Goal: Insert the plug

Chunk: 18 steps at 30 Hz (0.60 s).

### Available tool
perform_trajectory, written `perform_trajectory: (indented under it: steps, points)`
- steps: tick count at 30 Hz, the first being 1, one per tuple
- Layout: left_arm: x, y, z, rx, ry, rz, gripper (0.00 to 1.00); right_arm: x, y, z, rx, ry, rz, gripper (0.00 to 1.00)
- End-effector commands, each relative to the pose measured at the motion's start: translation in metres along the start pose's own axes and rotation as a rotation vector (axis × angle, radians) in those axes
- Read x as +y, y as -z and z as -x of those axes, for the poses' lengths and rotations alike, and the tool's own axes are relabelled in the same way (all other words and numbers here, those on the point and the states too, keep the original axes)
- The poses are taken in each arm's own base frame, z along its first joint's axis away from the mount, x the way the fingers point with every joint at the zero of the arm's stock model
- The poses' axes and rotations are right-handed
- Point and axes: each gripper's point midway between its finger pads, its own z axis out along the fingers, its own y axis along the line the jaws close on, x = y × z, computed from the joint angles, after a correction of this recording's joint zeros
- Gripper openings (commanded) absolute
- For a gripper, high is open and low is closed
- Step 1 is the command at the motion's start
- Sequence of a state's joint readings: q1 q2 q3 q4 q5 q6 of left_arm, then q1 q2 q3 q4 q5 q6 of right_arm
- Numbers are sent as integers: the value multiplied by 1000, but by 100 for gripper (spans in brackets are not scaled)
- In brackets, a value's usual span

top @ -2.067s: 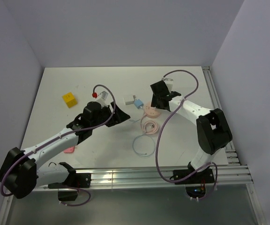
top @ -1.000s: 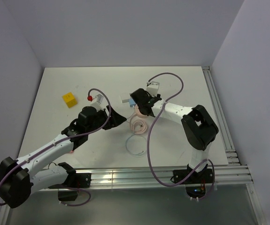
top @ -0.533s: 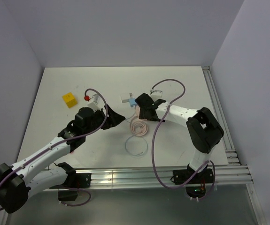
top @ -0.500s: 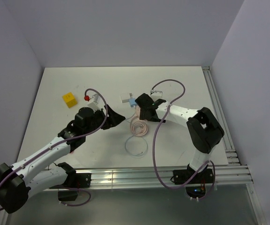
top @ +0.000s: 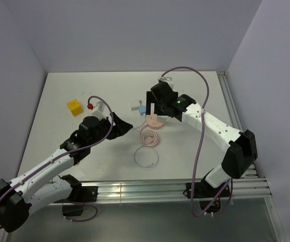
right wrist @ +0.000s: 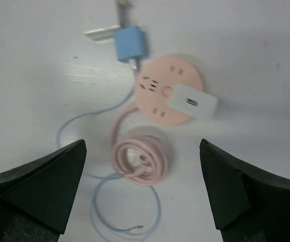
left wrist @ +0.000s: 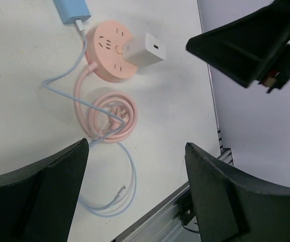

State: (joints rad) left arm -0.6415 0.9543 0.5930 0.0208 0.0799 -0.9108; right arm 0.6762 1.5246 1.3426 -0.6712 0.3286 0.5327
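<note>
The plug (right wrist: 130, 43) is not in yet. It lies flat near the middle of the tabletop (top: 99, 85), a little toward the far edge, just beside the rim of the pink strip (right wrist: 152, 88) on its far side. Whether it touches that rim I cannot tell. A thin cable (right wrist: 74, 123) runs from the plug toward the near edge and ends in a loose loop with a bare tip.

A white adapter (right wrist: 192, 101) already sits on the strip's top face and looks seated in one of its outlets. The other outlets are bare. The strip's own cord lies in a pink coil (right wrist: 137, 159) on the near side. A small white piece (right wrist: 102, 33) lies against the plug on the far-left side, too blurred for me to say what it is. A yellow cube (top: 74, 107) sits well apart, toward the left edge.

The right gripper (right wrist: 142, 141) hangs above the strip with its jaws spread wide and nothing between them. The left gripper (left wrist: 137, 143) is off to the left of the coil, also wide and empty, looking down across the same things.

So I would put the task near its beginning as far as the blue plug goes. Nobody holds it, and it lies flat on the table. What is left looks like the whole job: pick it up, turn it toward a free outlet and press it home.
</note>
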Motion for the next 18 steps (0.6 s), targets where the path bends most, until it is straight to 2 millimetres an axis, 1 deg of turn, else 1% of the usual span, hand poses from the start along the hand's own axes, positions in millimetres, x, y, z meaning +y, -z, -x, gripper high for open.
perform_trajectory:
  steps: [1,2,3,4,5,6,7,8,9,10,11,12,13,14,16,17,18]
  points:
    - [0,8,13,-60,21,34,83,52,3,26,-1,107,223,100]
    - [1,11,14,-62,24,41,83,55,-10,23,30,127,207,100]
    - [5,13,19,-92,27,67,84,54,-14,26,35,136,179,100]
    - [6,19,20,-101,32,78,84,61,-13,41,3,135,182,100]
    - [7,23,23,-116,34,86,83,67,-17,44,5,144,195,100]
    - [9,27,25,-130,35,93,83,73,-32,40,23,164,198,100]
    - [10,35,29,-160,43,100,83,83,-33,52,4,163,221,100]
    - [11,39,31,-174,51,102,83,83,-55,39,62,175,187,100]
    - [11,43,32,-186,54,101,83,86,-62,41,72,179,172,100]
    - [12,51,34,-208,57,97,82,95,-62,59,39,172,175,98]
    - [12,54,35,-218,59,94,82,96,-85,48,82,199,153,97]
    - [12,57,35,-225,62,93,82,97,-92,45,99,214,142,96]
    - [12,62,36,-236,64,88,81,103,-94,56,77,219,148,93]
    - [14,64,35,-233,62,97,81,101,-111,49,96,237,119,92]
    - [15,68,35,-234,58,99,80,104,-121,46,101,253,114,90]
    - [15,69,34,-233,54,98,80,103,-130,39,114,259,109,89]
    - [17,70,34,-233,52,103,80,102,-135,36,120,263,107,88]
